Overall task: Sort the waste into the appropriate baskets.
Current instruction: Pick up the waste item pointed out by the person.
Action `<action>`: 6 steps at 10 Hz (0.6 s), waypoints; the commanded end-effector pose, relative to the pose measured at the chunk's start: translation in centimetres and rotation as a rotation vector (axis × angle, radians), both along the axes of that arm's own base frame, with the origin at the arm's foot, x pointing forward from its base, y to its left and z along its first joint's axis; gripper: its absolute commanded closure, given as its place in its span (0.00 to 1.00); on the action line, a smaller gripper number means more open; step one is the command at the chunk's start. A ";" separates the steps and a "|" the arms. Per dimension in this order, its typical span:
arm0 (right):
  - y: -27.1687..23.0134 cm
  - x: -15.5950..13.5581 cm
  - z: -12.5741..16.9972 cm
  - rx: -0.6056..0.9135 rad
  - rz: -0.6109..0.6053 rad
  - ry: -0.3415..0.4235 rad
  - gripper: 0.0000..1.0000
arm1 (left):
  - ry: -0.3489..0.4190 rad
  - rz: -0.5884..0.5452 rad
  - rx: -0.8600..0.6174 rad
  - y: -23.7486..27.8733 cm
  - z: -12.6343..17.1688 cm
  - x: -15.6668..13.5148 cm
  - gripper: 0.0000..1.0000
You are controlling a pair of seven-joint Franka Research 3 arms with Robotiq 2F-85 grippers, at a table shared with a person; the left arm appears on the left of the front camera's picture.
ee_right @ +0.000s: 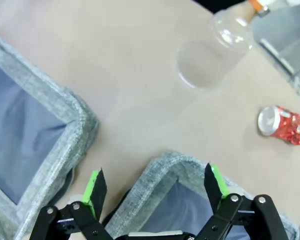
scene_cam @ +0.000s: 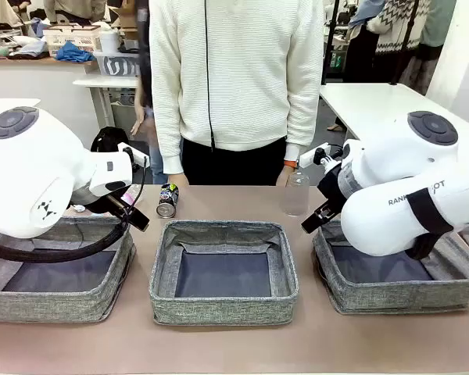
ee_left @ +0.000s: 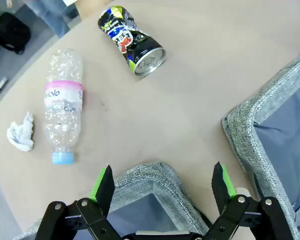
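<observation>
The left arm point(scene_cam: 31, 180) comes in from the left side, folded, wrist angled downward. The left gripper point(ee_left: 163, 172) has its jaws spread wide, green strips point(ee_left: 101, 182) facing outward, empty. The right arm point(scene_cam: 406, 195) is folded likewise on the right side. The right gripper point(ee_right: 153, 174) is equally wide apart and empty.

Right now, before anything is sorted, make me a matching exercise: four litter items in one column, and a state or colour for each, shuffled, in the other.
Column one
1. black can
2. pink-label bottle
3. paper wad
4. plain bottle

Column two
A. standing upright
B. white, crumpled
C. lying down, silver end showing
D. lying down, blue cap

Pairs: 1-C, 2-D, 3-B, 4-A
</observation>
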State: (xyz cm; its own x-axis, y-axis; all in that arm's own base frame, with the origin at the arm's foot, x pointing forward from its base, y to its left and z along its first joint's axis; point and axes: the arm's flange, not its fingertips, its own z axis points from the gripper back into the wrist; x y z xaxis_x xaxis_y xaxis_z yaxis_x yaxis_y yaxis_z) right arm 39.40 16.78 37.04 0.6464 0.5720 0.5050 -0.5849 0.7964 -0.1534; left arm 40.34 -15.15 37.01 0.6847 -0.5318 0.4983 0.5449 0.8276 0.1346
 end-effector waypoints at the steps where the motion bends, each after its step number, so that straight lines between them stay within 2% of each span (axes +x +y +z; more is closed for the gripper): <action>1: 0.0 0.0 0.0 0.000 0.000 0.000 0.00 | 0.000 0.000 0.000 0.0 0.0 0.0 0.00; 6: 0.0 0.0 0.0 0.000 0.000 0.000 0.00 | 0.000 0.000 0.000 0.0 0.0 0.0 0.00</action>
